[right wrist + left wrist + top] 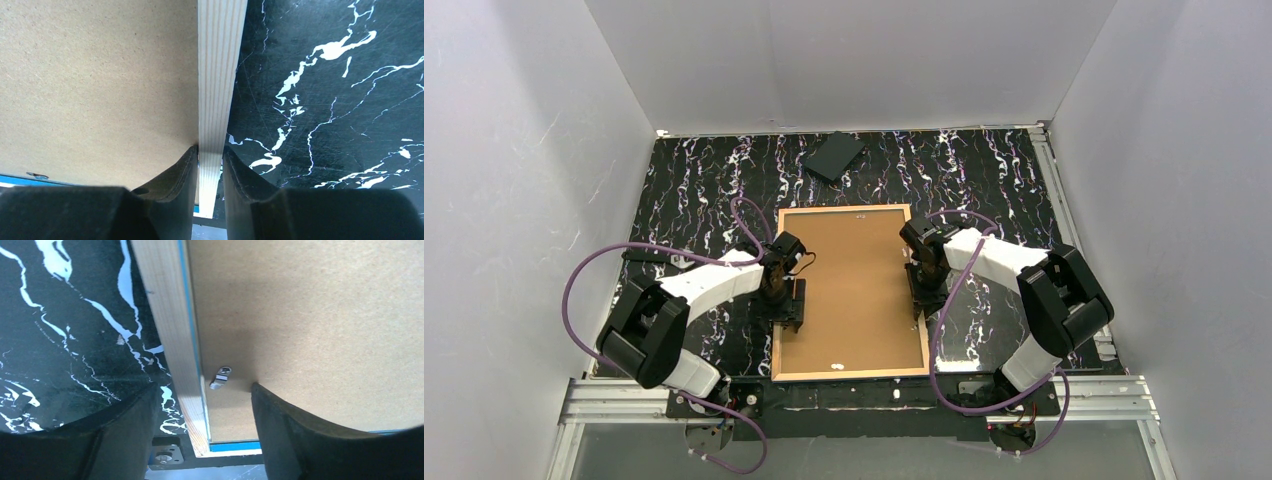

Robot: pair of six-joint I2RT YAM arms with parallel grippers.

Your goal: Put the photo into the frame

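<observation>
The frame [217,75] is pinched by R end effector [210,152]; L end effector [205,387] is held wide. If tugged, it could be slid off bench [694,190].

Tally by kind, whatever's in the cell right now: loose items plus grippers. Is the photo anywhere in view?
frame: 1
brown backing board: 1, lying in the frame
small black slab: 1, at the far edge of the table
grippers: 2, left gripper and right gripper
photo: 0 in view
Total: 5
</observation>
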